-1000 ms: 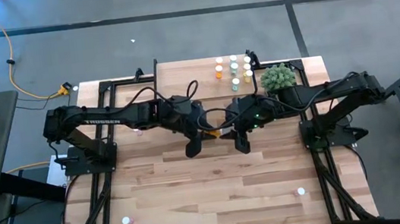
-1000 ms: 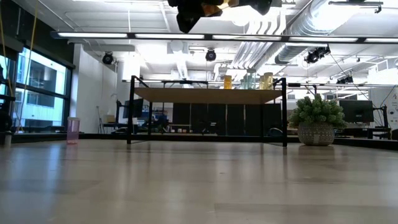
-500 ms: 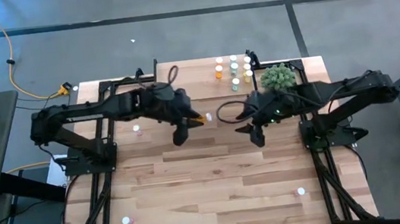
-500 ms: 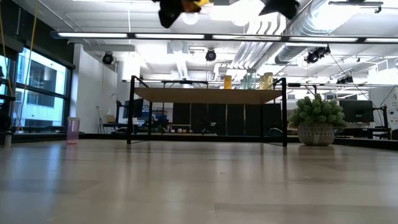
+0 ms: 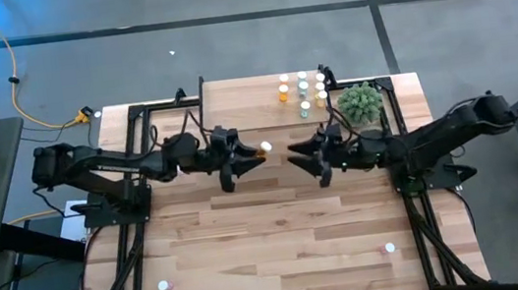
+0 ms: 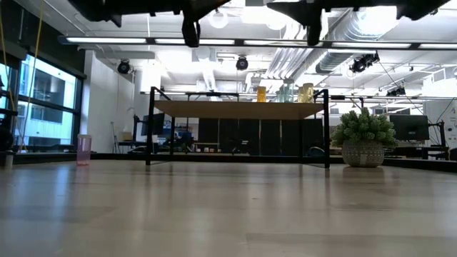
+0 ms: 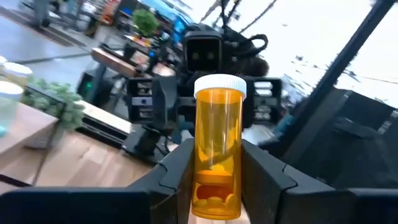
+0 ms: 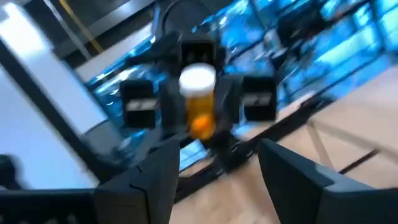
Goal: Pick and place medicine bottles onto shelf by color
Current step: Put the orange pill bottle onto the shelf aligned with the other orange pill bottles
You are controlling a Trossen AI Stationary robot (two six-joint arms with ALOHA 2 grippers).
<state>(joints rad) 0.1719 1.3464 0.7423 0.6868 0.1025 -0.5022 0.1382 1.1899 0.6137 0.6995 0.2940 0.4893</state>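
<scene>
My left gripper (image 5: 248,155) is shut on an orange medicine bottle (image 5: 262,148) with a white cap, high above the table's middle. The bottle fills the left wrist view (image 7: 219,112) and also shows in the right wrist view (image 8: 199,102). My right gripper (image 5: 303,155) faces it from the right, open and empty (image 8: 217,158), a short gap away. The shelf (image 5: 254,101) stands at the far edge on its black legs (image 6: 239,109). Several bottles (image 5: 303,91) stand on its right end. My left gripper pinches the lower half of the bottle's body (image 7: 214,186) between its two fingers (image 7: 180,162). The fingers lie roughly level and point toward the table's right. The bottle stands across them, its capped end (image 7: 220,85) sticking up above the fingertips, clear of the table.
A green plant in a pot (image 5: 360,101) stands just right of the shelf (image 6: 363,139). A pink bottle (image 6: 84,150) stands on the table at the left. Two white bottles (image 5: 164,286) (image 5: 389,247) stand near the front corners.
The two grippers were close together over the table's middle, pointing down. They have drawn apart, the left toward the left and far edge with the orange bottle, the right toward the right and far edge. Both have tipped up to roughly level and now face each other.
</scene>
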